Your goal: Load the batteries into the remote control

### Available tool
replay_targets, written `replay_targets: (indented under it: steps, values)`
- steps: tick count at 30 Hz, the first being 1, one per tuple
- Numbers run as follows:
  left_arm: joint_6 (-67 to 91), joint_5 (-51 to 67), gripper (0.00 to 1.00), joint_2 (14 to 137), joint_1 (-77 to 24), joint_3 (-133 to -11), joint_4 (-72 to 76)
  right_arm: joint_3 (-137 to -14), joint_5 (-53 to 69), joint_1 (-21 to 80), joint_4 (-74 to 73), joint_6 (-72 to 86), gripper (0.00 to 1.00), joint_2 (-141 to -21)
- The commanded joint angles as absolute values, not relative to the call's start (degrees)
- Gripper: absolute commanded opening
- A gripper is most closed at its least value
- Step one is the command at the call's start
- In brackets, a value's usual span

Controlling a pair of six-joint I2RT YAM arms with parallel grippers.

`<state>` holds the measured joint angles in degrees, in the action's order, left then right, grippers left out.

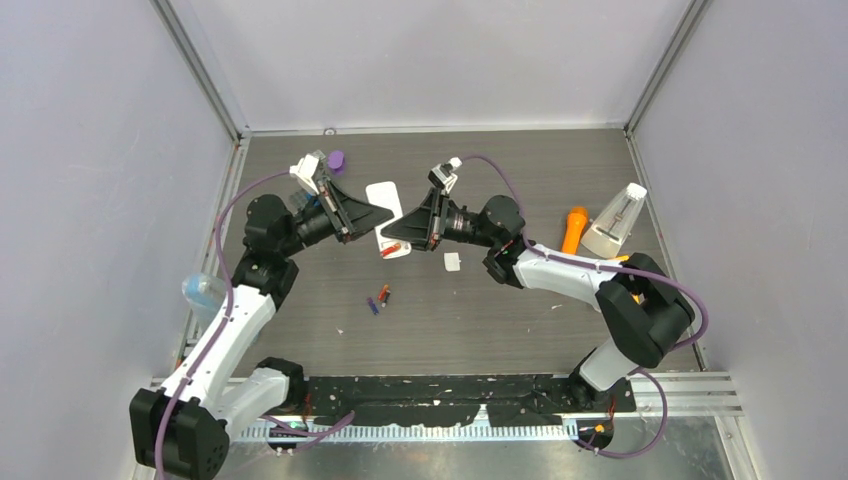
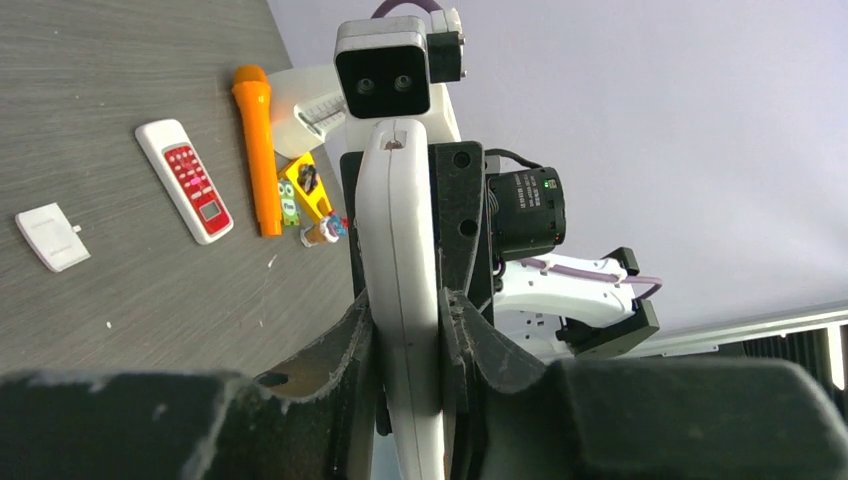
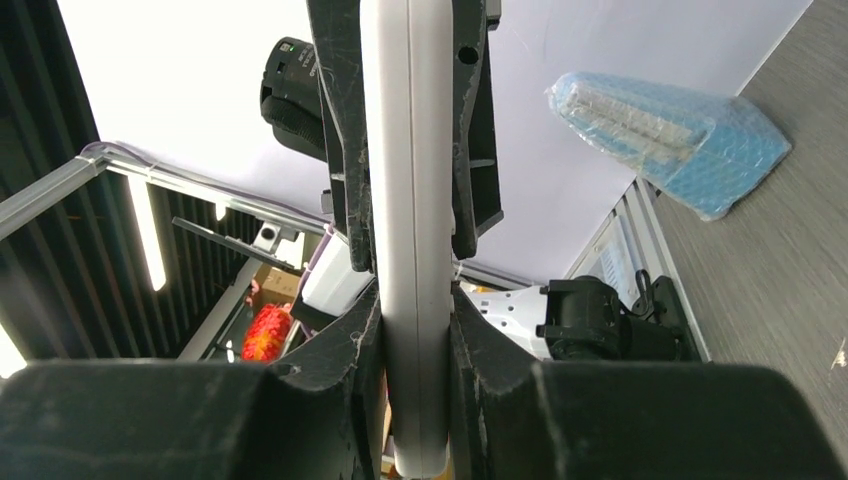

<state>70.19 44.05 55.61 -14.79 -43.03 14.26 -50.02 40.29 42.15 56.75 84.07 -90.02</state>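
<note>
A white remote control (image 1: pixel 385 205) is held flat above the table between both grippers. My left gripper (image 1: pixel 383 214) is shut on it, and it fills the left wrist view (image 2: pixel 398 230) between the fingers (image 2: pixel 355 335). My right gripper (image 1: pixel 392 236) is shut on the same remote from the other side (image 3: pixel 410 180). A red-orange battery (image 1: pixel 390 252) shows at the remote's near end. Loose red-orange and blue-purple batteries (image 1: pixel 378 298) lie on the table in front. A small white battery cover (image 1: pixel 452 261) lies to the right and also shows in the left wrist view (image 2: pixel 50 237).
An orange toy microphone (image 1: pixel 573 228) and a white metronome (image 1: pixel 615 222) stand at the right. A second white remote with red buttons (image 2: pixel 187 180) lies near them, beside small yellow toys (image 2: pixel 298 190). A blue wrapped packet (image 1: pixel 203 292) lies at the left edge, and a purple object (image 1: pixel 336 158) at the back.
</note>
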Motion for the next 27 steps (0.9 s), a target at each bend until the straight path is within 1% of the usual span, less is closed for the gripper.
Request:
replay_targets:
  steps: [1,2,4,6,8,11,12,13,14,15,17,20,23,27]
  values:
    - [70.42,40.31,0.20,55.22,-15.81,-43.59,18.98,-50.07,39.02,42.35,60.48,84.82,0.16,-89.81]
    - [70.09,40.04,0.15,55.32,-15.82,-43.68,18.86,-49.98,38.94,42.36,60.39,84.78,0.16,-89.73]
    - [69.42,40.14,0.02,55.83,-15.82,-44.07,18.38,-49.70,38.78,42.36,59.70,84.49,0.18,-89.42]
    - [68.95,40.57,0.00,56.23,-15.82,-44.25,18.41,-49.18,37.95,42.36,57.85,83.59,0.19,-88.61]
    - [68.39,40.69,0.00,56.29,-15.82,-44.50,18.11,-49.03,37.48,42.36,55.58,82.21,0.24,-87.56]
    - [66.52,40.68,0.00,56.37,-15.82,-46.22,14.04,-49.58,36.93,42.36,51.74,79.31,0.40,-85.49]
    - [65.10,40.69,0.00,56.40,-15.82,-47.04,12.37,-49.80,36.72,42.36,50.00,78.19,0.51,-84.76]
    - [63.99,40.54,0.00,56.39,-15.82,-47.97,10.32,-50.33,36.73,42.36,49.35,77.59,0.56,-84.53]
    - [62.71,40.36,0.00,56.34,-15.85,-48.93,8.17,-50.61,36.80,42.36,47.76,76.26,0.65,-84.00]
    - [61.63,40.27,0.00,56.40,-15.91,-50.20,6.25,-51.21,36.95,42.36,46.95,75.53,0.68,-83.83]
    - [60.70,40.44,0.00,56.81,-15.91,-51.31,4.34,-52.36,37.59,42.36,42.59,71.83,0.79,-83.24]
    - [60.67,41.36,0.00,57.45,-15.91,-52.02,4.59,-54.57,38.26,42.60,35.80,67.00,0.82,-82.64]
    - [60.10,40.79,0.00,57.23,-15.91,-52.10,5.61,-54.42,37.36,42.58,31.19,64.49,0.79,-81.07]
    - [59.58,40.35,0.00,57.46,-15.91,-52.52,5.71,-53.64,35.40,42.62,28.72,63.73,0.76,-79.12]
